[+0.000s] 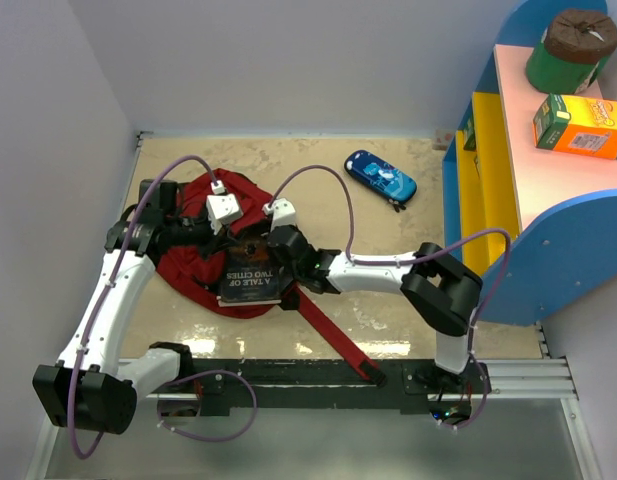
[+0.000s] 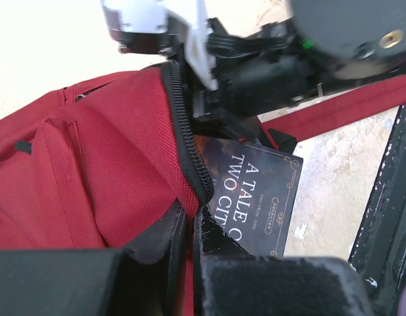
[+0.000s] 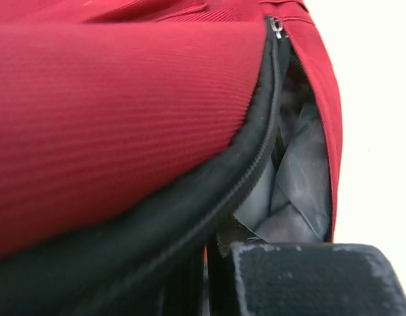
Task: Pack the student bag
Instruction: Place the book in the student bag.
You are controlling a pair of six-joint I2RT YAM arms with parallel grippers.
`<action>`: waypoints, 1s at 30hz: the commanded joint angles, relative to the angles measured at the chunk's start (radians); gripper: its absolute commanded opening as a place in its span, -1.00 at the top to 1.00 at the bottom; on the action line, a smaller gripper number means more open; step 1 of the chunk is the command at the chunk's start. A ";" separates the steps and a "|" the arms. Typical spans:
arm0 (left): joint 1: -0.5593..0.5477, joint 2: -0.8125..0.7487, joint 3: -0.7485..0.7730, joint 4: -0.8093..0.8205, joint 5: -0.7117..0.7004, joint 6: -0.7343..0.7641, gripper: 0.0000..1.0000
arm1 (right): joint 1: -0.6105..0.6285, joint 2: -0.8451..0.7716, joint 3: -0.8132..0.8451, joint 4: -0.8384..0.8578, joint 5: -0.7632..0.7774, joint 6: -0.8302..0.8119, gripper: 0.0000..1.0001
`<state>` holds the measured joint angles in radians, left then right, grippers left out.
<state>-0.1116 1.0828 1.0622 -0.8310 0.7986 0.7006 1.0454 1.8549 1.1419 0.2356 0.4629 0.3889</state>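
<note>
The student bag (image 1: 193,262) is a dark-red backpack lying at the left-middle of the table. Its black zipper (image 2: 189,148) is open, and the right wrist view shows grey lining (image 3: 301,178) inside. A dark book titled "A Tale of Two Cities" (image 1: 253,281) lies at the bag's mouth, partly under the zipper edge (image 2: 255,197). My left gripper (image 1: 226,238) is shut on the bag's red zipper edge (image 2: 189,220). My right gripper (image 1: 260,250) is shut inside the bag's mouth, close to the book's far end.
A long red strap (image 1: 333,335) runs from the bag toward the front rail (image 1: 318,375). A small blue pencil case (image 1: 381,176) lies at the back. A blue and yellow shelf (image 1: 508,180) on the right holds a green container (image 1: 568,50) and an orange box (image 1: 580,124).
</note>
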 commanded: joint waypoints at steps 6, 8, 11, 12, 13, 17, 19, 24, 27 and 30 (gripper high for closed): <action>0.000 -0.037 -0.001 0.026 0.054 0.025 1.00 | -0.048 -0.095 -0.013 0.031 0.100 0.149 1.00; 0.000 -0.037 -0.013 0.032 0.056 0.025 1.00 | -0.083 -0.120 -0.047 0.045 0.079 0.188 1.00; -0.002 -0.034 -0.015 0.035 0.063 0.025 1.00 | -0.107 -0.100 -0.033 0.011 0.047 0.211 1.00; 0.000 -0.034 -0.015 0.036 0.065 0.023 1.00 | -0.108 -0.080 -0.027 0.005 0.039 0.217 1.00; 0.000 -0.034 -0.016 0.039 0.067 0.017 1.00 | -0.110 -0.069 -0.022 0.001 0.031 0.225 1.00; 0.000 -0.035 -0.010 0.050 0.071 0.010 1.00 | -0.113 -0.011 0.013 -0.009 -0.024 0.268 1.00; 0.000 -0.037 -0.011 0.053 0.071 0.010 1.00 | -0.113 0.012 0.019 -0.002 -0.056 0.281 1.00; 0.000 -0.035 -0.019 0.056 0.065 0.011 1.00 | -0.111 0.062 0.067 0.011 -0.095 0.332 1.00; 0.000 -0.038 -0.021 0.053 0.068 0.016 1.00 | -0.110 0.098 0.110 0.048 -0.127 0.369 1.00; 0.000 -0.041 -0.022 0.053 0.067 0.014 1.00 | -0.105 0.151 0.195 0.057 -0.174 0.381 1.00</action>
<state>-0.1116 1.0729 1.0363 -0.8112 0.8013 0.7017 0.9314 1.9785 1.2106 0.2245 0.3611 0.7074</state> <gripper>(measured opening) 0.083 0.006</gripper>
